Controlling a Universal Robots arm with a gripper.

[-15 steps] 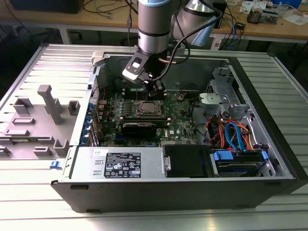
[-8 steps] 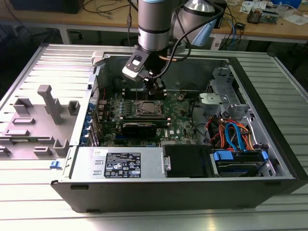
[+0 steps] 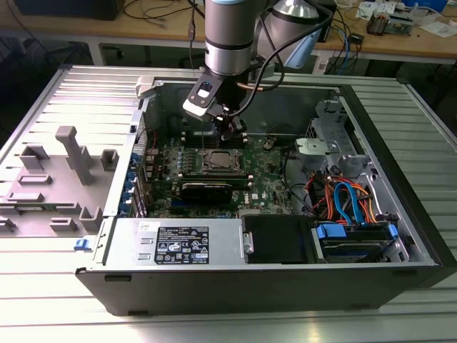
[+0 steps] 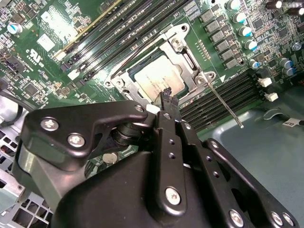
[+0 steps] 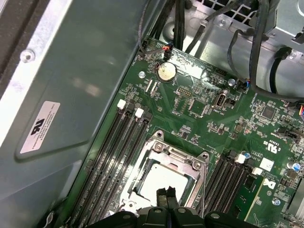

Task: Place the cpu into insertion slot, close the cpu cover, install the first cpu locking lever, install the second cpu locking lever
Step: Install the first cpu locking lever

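An electronics lab: cable-strewn wooden workbenches [image 3: 71, 26] behind an opened computer case [image 3: 250, 279] on a slatted metal table [image 3: 214, 327].

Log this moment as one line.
cpu: seated in insertion slot | cpu cover: closed over it | locking lever: one standing free | gripper: shut, above cpu cover

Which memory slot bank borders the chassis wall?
The bank crossed by the thin metal lever; the other bank lies amid green board.

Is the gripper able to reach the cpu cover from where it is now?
Likely yes. The gripper hangs just over the cpu cover, and nothing stands between them in both wrist views.
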